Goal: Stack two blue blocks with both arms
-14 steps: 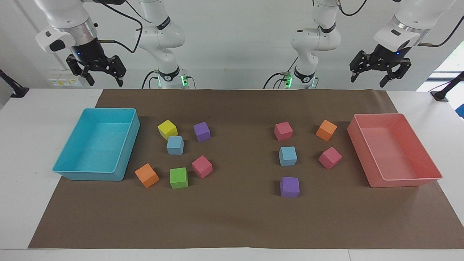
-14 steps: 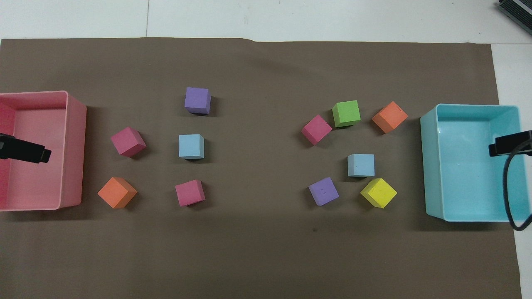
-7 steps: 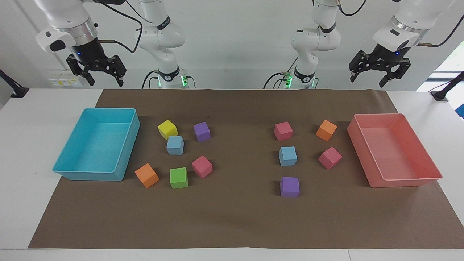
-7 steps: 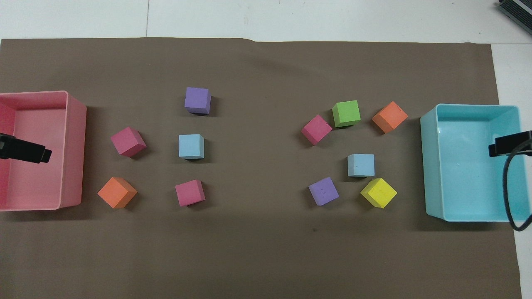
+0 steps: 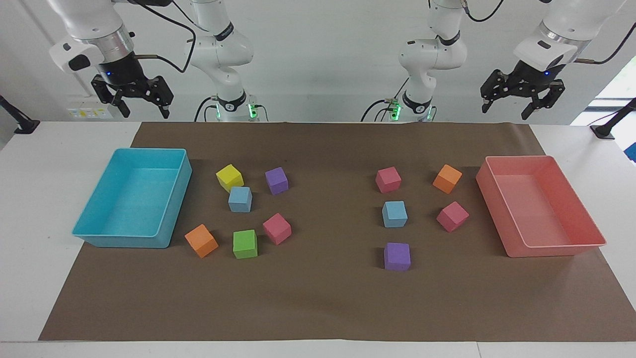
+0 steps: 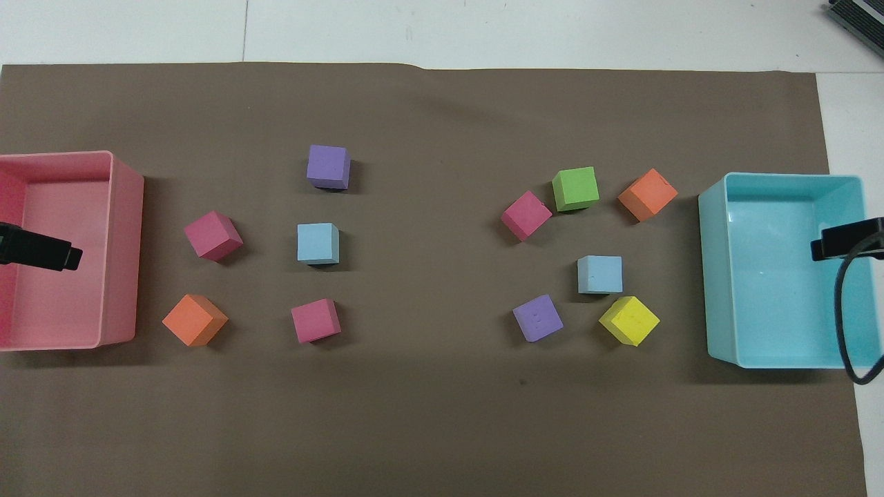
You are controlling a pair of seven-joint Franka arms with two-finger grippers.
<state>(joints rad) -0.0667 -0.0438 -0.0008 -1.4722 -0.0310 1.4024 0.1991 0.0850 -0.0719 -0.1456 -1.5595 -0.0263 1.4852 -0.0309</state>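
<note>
Facing view: the two white arms hang high over the robots' edge of the counter [image 5: 30,199], barely shifted from half a second ago, so the stacking job has yet to begin. The left end effector [image 5: 521,102] hovers above the counter's edge at the left arm's end, near the pink tray [image 5: 591,233], its fingers spread apart and empty. The right end effector [image 5: 133,102] hovers likewise at the right arm's end, near the cyan tray [image 5: 124,241], fingers apart, holding nothing. Neither blue block has stirred. One blue block [image 5: 394,214] sits on the brown paper [image 5: 323,298] among the cubes toward the left arm's end, between a pink cube [image 5: 388,179] and a purple cube [image 5: 397,256]. The other blue block [image 5: 240,199] rests toward the right arm's end, just beside a yellow cube [image 5: 229,177]. Both blocks lie flat and well apart, so each arm likely still has a reach and a pick ahead.
</note>
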